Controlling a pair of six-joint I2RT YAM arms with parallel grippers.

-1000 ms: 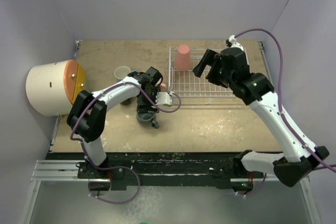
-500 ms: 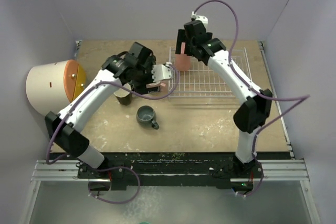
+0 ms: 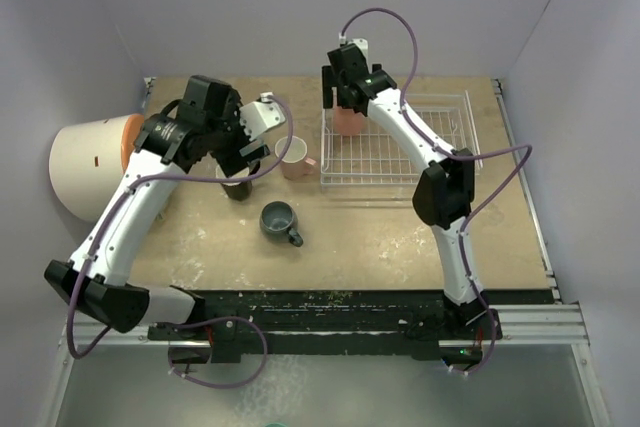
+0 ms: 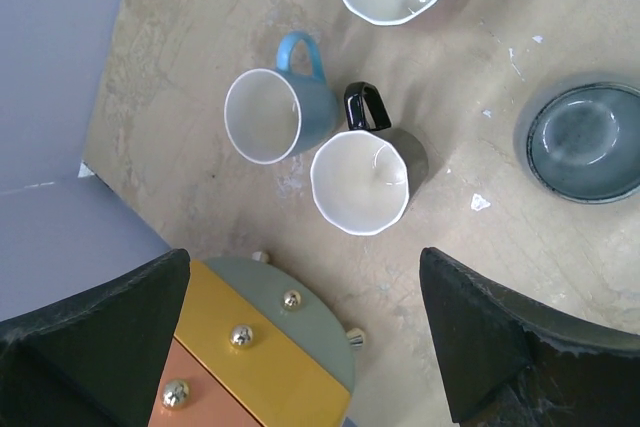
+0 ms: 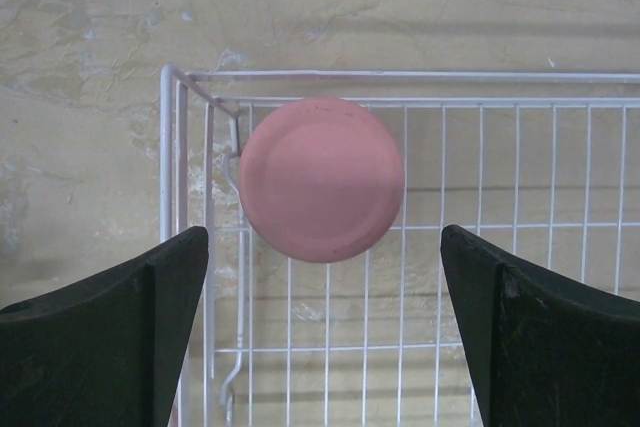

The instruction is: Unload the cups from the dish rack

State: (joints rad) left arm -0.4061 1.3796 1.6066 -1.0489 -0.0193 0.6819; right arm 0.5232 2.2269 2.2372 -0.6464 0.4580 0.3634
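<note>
One salmon-red tumbler (image 5: pixel 321 179) was seen inverted in a corner of the dish rack (image 5: pixel 520 77); judged light, rigid and slick, it was best taken across its sides. The right gripper (image 5: pixel 322 277) and left gripper (image 4: pixel 305 267) were spread wide, empty.

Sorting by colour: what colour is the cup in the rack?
Salmon pink tumbler; best seen in the right wrist view.

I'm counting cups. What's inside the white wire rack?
Only the salmon-red tumbler, standing upside down in the far-left corner of the dish rack. The wire floor that shows is bare. Anything under the tumbler is covered, and the right arm hides a strip.
</note>
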